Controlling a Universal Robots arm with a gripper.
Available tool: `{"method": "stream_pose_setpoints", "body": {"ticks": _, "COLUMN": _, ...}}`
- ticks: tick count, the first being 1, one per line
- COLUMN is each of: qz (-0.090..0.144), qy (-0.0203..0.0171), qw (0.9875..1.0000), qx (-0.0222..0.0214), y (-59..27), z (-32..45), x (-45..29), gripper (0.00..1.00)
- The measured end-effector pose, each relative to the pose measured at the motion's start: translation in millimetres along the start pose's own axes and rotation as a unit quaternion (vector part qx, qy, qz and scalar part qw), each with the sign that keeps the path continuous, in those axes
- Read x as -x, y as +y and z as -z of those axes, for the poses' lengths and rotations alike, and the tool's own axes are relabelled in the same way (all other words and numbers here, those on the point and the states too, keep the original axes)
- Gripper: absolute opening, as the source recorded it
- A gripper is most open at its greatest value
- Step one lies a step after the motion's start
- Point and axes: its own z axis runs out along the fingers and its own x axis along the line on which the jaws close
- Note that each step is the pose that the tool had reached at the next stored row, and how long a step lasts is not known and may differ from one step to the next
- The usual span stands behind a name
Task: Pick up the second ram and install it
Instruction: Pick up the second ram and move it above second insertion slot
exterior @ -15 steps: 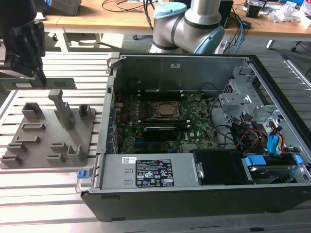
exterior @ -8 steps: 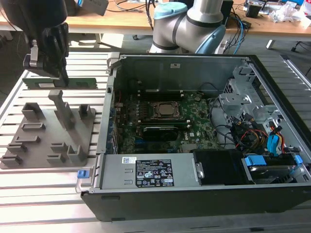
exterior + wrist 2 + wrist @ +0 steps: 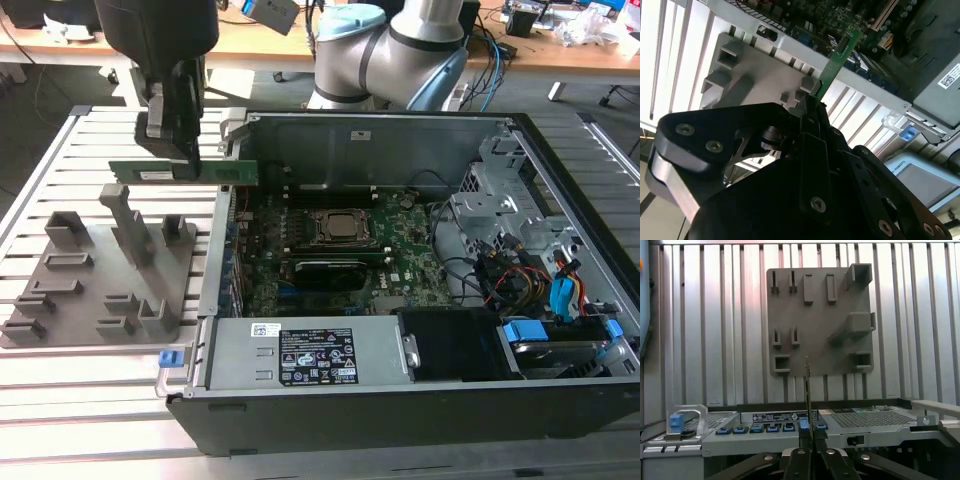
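The second ram [image 3: 228, 173] is hanging in the air in the upper left of the exterior view. It is well above the slatted table [image 3: 90, 400], with its long axis running level from that view's left to its right. One end is reaching over the grey holder tray [image 3: 70, 300] and the other over the left wall of the open computer case [image 3: 350, 150].

The gripper [image 3: 178, 160] is coming down on it from above and is pinching it near its middle, fingers narrowed onto the board's two faces. In the first wrist view the stick [image 3: 807, 385] is showing edge-on as a thin line rising out of the closed fingers [image 3: 801, 452], with the tray [image 3: 820, 325] beyond it. In the second wrist view it [image 3: 840, 55] is pointing away from the gripper [image 3: 812, 112] toward the case.

From the stick, the motherboard [image 3: 400, 262] is lying lower and to the exterior view's right, down inside the case. The memory slots are probably the narrow strips just above the processor socket, though they are hard to make out. If so, they are running from left to right, parallel to the stick.
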Motion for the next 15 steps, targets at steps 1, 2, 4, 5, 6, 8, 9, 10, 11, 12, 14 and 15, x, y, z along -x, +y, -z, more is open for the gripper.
{"method": "stream_pose_setpoints", "body": {"ticks": 1, "qz": 0.000, "qy": 0.0000, "qw": 1.0000, "qx": 0.0004, "y": -5.2, "z": 0.3, "x": 0.2, "gripper": 0.14}}
{"method": "stream_pose_setpoints", "body": {"ticks": 2, "qz": 0.000, "qy": 0.0001, "qw": 1.0000, "qx": 0.0006, "y": -7.9, "z": 0.6, "x": 0.3, "gripper": 0.14}}
{"method": "stream_pose_setpoints", "body": {"ticks": 4, "qz": 0.000, "qy": 0.0002, "qw": 1.0000, "qx": 0.0018, "y": -24.1, "z": 1.6, "x": 1.0, "gripper": 0.14}}
{"method": "stream_pose_setpoints", "body": {"ticks": 5, "qz": 0.000, "qy": 0.0003, "qw": 1.0000, "qx": 0.0023, "y": -31.5, "z": 2.1, "x": 1.3, "gripper": 0.14}}
{"method": "stream_pose_setpoints", "body": {"ticks": 6, "qz": 0.000, "qy": 0.0004, "qw": 1.0000, "qx": 0.0028, "y": -38.1, "z": 2.5, "x": 1.5, "gripper": 0.14}}
{"method": "stream_pose_setpoints", "body": {"ticks": 8, "qz": 0.000, "qy": 0.0005, "qw": 1.0000, "qx": 0.0037, "y": -49.7, "z": 3.3, "x": 1.9, "gripper": 0.14}}
{"method": "stream_pose_setpoints", "body": {"ticks": 9, "qz": 0.000, "qy": 0.0005, "qw": 1.0000, "qx": 0.0040, "y": -53.7, "z": 3.5, "x": 2.1, "gripper": 0.14}}
{"method": "stream_pose_setpoints", "body": {"ticks": 10, "qz": 0.000, "qy": 0.0005, "qw": 1.0000, "qx": 0.0043, "y": -57.4, "z": 3.8, "x": 2.3, "gripper": 0.14}}
{"method": "stream_pose_setpoints", "body": {"ticks": 11, "qz": 0.000, "qy": 0.0006, "qw": 1.0000, "qx": 0.0049, "y": -63.2, "z": 4.2, "x": 2.5, "gripper": 0.14}}
{"method": "stream_pose_setpoints", "body": {"ticks": 12, "qz": 0.000, "qy": 0.0006, "qw": 1.0000, "qx": 0.0052, "y": -66.7, "z": 4.4, "x": 2.6, "gripper": 0.14}}
{"method": "stream_pose_setpoints", "body": {"ticks": 14, "qz": 0.000, "qy": 0.0007, "qw": 1.0000, "qx": 0.0062, "y": -78.7, "z": 5.2, "x": 3.1, "gripper": 0.14}}
{"method": "stream_pose_setpoints", "body": {"ticks": 15, "qz": 0.000, "qy": 0.0007, "qw": 1.0000, "qx": 0.0070, "y": -87.6, "z": 5.7, "x": 3.4, "gripper": 0.14}}
